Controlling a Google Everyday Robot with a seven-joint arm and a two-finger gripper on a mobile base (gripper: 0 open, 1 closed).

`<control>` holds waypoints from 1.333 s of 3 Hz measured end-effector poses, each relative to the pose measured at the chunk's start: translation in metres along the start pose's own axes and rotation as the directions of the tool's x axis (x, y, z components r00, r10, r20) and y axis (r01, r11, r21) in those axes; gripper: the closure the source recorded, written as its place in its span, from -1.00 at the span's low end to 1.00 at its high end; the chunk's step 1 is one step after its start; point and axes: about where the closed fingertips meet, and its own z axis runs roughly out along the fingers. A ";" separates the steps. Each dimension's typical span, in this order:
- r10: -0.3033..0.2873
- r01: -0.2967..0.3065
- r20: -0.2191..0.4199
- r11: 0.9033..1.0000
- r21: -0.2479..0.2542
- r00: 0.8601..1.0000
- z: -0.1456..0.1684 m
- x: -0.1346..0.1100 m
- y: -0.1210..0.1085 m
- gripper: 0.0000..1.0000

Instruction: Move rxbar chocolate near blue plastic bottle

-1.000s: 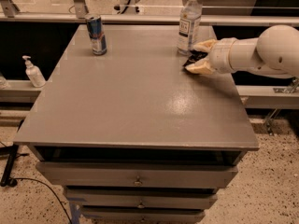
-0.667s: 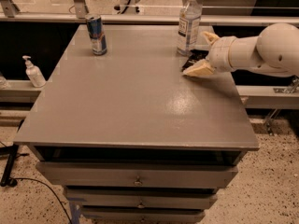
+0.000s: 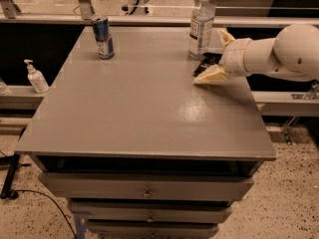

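Camera view: grey bench (image 3: 139,108) with drawers beneath, seen from its front edge. Blue plastic bottle (image 3: 202,24) stands upright near the back right corner, white cap on. A blue and silver can (image 3: 103,36) stands near the back left corner, well apart from everything else. White arm (image 3: 279,54) reaches in over the right edge. Pincer (image 3: 210,58) sits low over the bench just in front of the bottle's base, its two cream fingers (image 3: 213,74) spread wide, so released, not clamped. Rxbar chocolate (image 3: 204,66) shows as a dark flat strip on the bench between those fingers, just beside the bottle, toward the front and right of it. Bar partly covered by the near finger; its long axis seems to run on a diagonal from the bottle's base toward the front, but not certain. Judgement: bar already lies close to the bottle, so placement looks done; what remains is lifting the pincer straight away without brushing bar or bottle.
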 end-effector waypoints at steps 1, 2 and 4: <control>0.000 0.000 0.000 1.000 0.000 1.000 0.000 0.000 0.000 -1.00; 0.000 0.000 0.000 1.000 0.000 1.000 -0.001 -0.001 -0.001 -1.00; 0.000 0.000 0.000 1.000 0.000 1.000 -0.001 -0.001 -0.001 -0.70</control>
